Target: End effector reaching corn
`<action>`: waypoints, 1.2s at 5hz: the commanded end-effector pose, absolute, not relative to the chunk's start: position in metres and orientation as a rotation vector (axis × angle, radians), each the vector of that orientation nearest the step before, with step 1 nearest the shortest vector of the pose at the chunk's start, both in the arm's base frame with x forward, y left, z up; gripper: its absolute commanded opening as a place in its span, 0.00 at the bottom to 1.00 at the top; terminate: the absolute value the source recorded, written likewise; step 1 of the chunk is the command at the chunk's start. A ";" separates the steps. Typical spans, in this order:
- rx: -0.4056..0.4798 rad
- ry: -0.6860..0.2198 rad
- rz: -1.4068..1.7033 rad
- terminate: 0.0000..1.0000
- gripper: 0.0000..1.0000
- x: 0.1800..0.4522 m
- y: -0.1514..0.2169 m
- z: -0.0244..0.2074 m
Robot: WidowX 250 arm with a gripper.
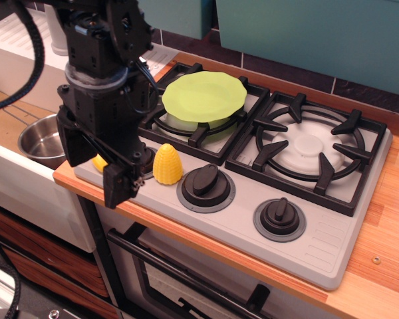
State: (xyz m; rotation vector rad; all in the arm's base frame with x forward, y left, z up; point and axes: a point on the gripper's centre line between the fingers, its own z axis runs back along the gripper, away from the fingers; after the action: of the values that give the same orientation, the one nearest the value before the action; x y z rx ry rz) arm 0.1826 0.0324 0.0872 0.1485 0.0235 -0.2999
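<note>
The corn (167, 163), a short yellow toy cob with bumpy kernel rows, stands upright on its flat base on the grey stove panel near the front left corner of the worktop, just right of the left black knob (205, 187). It looks like light, hollow moulded plastic: stiff, not fragile, but rounded and tapered toward the top, so it would likely slip or tip if pinched high. The safest hold seems to be across its wide middle, low on the body.

The end effector (100, 178), a large black boxy gripper with loose cables, hangs just left of the corn, over the front left edge of the worktop. Its two downward fingers (118, 186) stand apart with a visible gap, holding nothing. The nearer finger is close to the corn, though contact cannot be judged. A second yellow object (100, 161) peeks out behind the fingers. A green plate (204, 97) rests on the left rear burner.
</note>
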 end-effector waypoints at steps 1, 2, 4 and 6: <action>0.149 -0.015 -0.239 0.00 1.00 0.195 0.006 0.100; 0.131 0.003 -0.237 0.00 1.00 0.201 0.003 0.108; 0.087 -0.027 -0.263 0.00 1.00 0.222 0.002 0.103; 0.085 -0.074 -0.315 0.00 1.00 0.247 0.014 0.091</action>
State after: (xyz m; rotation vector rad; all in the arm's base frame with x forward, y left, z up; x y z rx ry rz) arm 0.2366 0.0130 0.0802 0.0748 -0.0310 -0.3156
